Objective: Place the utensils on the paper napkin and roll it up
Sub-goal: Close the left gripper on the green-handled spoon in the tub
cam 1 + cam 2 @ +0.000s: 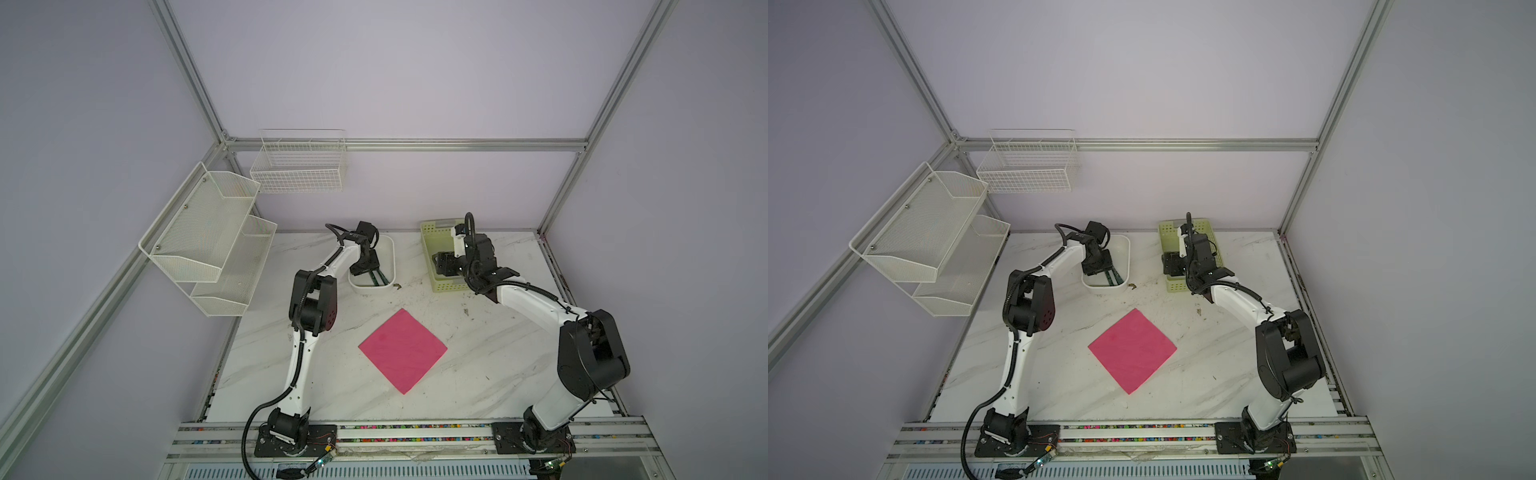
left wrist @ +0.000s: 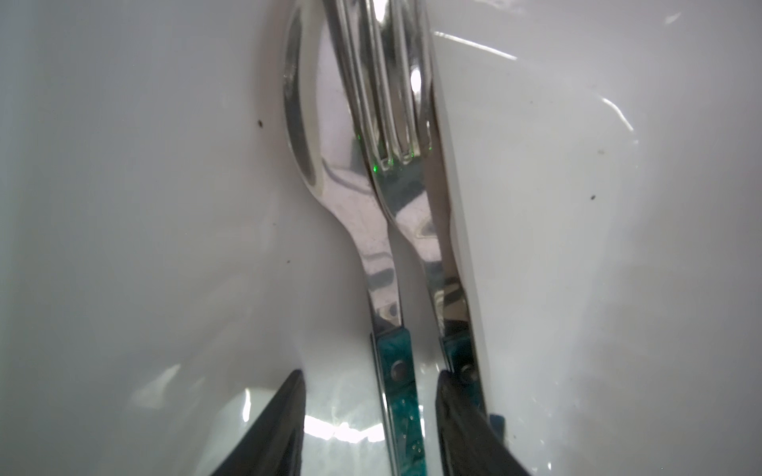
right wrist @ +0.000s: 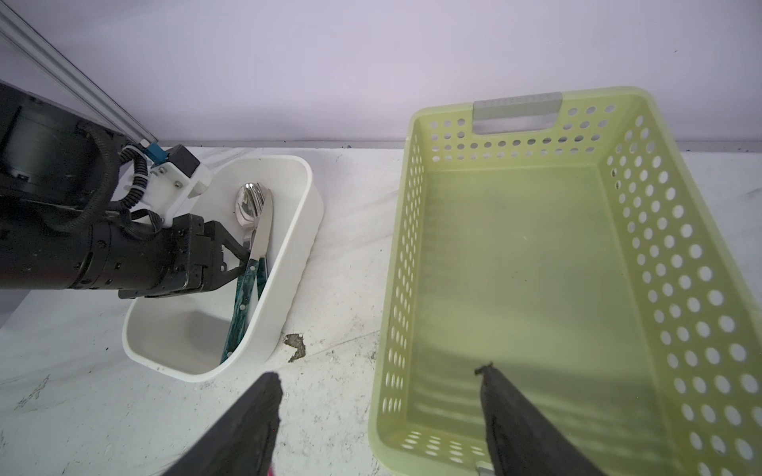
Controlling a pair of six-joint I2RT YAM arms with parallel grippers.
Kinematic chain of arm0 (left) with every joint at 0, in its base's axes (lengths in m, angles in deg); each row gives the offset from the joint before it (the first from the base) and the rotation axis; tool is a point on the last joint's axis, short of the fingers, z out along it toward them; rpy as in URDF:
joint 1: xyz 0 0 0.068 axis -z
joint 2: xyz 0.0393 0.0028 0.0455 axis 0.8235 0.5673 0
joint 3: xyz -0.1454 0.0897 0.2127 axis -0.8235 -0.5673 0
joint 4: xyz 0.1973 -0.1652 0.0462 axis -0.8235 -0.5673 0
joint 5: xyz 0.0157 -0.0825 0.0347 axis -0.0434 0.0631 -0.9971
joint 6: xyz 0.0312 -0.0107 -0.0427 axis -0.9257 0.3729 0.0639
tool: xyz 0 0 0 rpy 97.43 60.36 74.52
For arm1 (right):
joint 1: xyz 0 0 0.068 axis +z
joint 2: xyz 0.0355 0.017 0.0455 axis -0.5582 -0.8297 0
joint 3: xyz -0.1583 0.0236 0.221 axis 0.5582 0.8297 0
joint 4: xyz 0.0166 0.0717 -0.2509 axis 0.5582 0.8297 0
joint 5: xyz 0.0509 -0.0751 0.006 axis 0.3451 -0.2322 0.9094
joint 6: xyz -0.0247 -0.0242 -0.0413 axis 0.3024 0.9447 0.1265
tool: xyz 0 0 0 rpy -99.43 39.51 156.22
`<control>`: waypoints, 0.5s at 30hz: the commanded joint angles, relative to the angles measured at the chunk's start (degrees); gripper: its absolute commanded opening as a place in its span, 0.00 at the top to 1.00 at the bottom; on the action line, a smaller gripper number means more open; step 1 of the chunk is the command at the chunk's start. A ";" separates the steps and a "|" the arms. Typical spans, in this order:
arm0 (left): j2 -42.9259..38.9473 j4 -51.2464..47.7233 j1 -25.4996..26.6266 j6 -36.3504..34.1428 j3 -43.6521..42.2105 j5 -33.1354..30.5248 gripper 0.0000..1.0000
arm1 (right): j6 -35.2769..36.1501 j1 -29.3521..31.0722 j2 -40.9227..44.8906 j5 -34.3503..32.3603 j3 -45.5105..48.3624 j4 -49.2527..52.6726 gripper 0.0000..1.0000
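Observation:
The pink paper napkin lies flat as a diamond in the middle of the table, with nothing on it. The utensils lie side by side in a white tub: spoon and fork, both with teal handles. My left gripper reaches into the tub. Its jaws stand apart around the spoon's handle, and the fork's handle lies at one fingertip. My right gripper hangs open and empty over the rim of a green basket.
The green perforated basket holds nothing. A long flat silver blade lies in the tub beside the spoon and fork. A scrap of debris sits between tub and basket. White mesh shelves and a wire basket hang at the back left.

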State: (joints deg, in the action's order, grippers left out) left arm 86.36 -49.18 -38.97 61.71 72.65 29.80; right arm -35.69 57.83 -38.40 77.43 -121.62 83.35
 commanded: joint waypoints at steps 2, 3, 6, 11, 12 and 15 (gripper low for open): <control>-0.26 -0.33 0.29 -0.96 5.37 0.43 0.53 | 0.68 0.54 0.39 -0.91 -0.78 0.90 0.22; 0.13 -0.44 0.23 -0.91 5.37 0.54 0.54 | 0.75 0.53 0.34 -0.98 -0.78 0.94 0.22; 1.03 -0.69 0.23 -0.96 5.37 0.55 0.56 | 0.75 0.56 0.46 -1.08 -0.64 1.01 0.22; 1.81 -0.76 0.22 -1.47 5.28 0.06 0.62 | 0.67 0.62 0.71 -1.15 -0.62 0.87 0.22; 2.00 -0.83 0.23 -1.60 5.35 -0.03 0.62 | 0.69 0.55 0.74 -1.15 -0.61 0.88 0.22; 2.49 -0.94 0.23 -1.82 5.33 -0.28 0.63 | 0.66 0.61 0.91 -1.26 -0.31 0.77 0.22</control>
State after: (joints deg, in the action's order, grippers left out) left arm 87.33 -49.48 -38.90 61.16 73.81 29.91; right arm -35.65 57.90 -38.40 77.12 -121.62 83.41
